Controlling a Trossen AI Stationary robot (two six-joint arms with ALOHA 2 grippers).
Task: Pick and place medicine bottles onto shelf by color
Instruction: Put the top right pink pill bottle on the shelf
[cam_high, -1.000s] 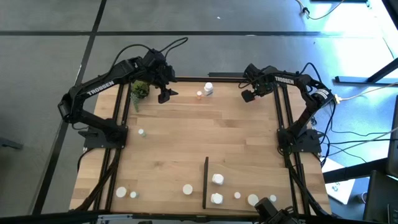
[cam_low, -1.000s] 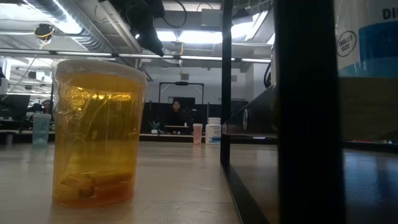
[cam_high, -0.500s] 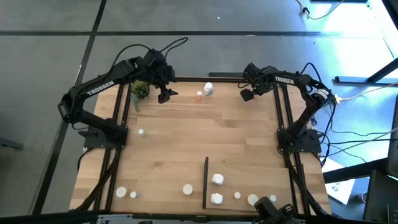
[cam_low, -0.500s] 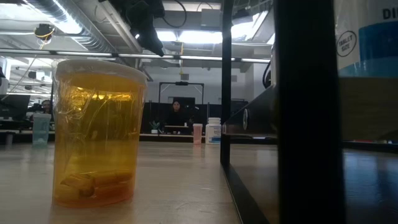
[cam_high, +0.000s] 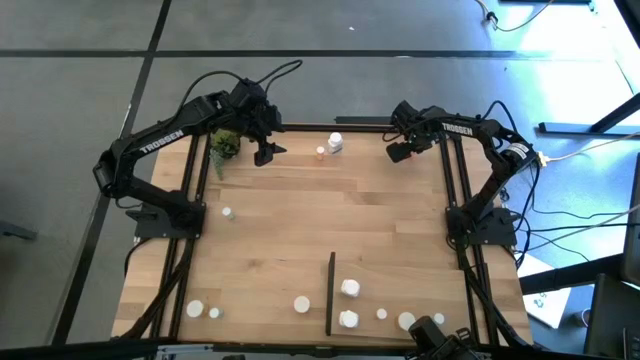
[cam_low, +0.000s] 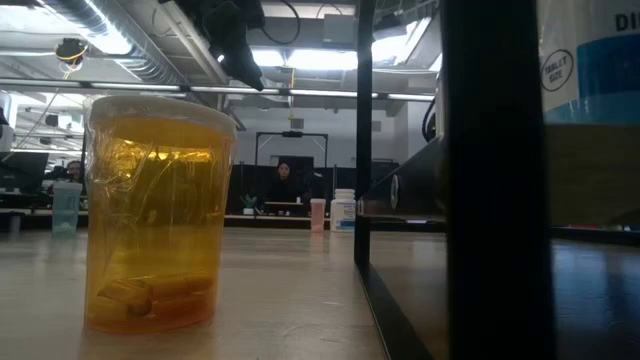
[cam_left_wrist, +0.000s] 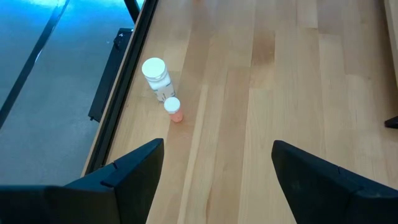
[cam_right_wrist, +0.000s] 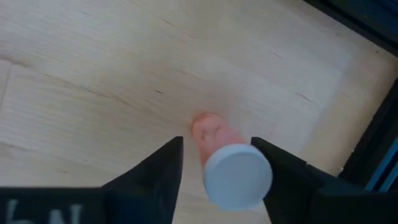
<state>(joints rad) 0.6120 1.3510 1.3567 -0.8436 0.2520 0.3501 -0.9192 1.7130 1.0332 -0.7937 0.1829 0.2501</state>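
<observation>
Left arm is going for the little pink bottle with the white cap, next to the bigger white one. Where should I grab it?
Grip the small pink bottle around its white cap and upper body, coming straight down, since it stands upright. Turn the open left gripper so its fingers close on the two sides clear of the white bottle, which stands close beside it.
</observation>
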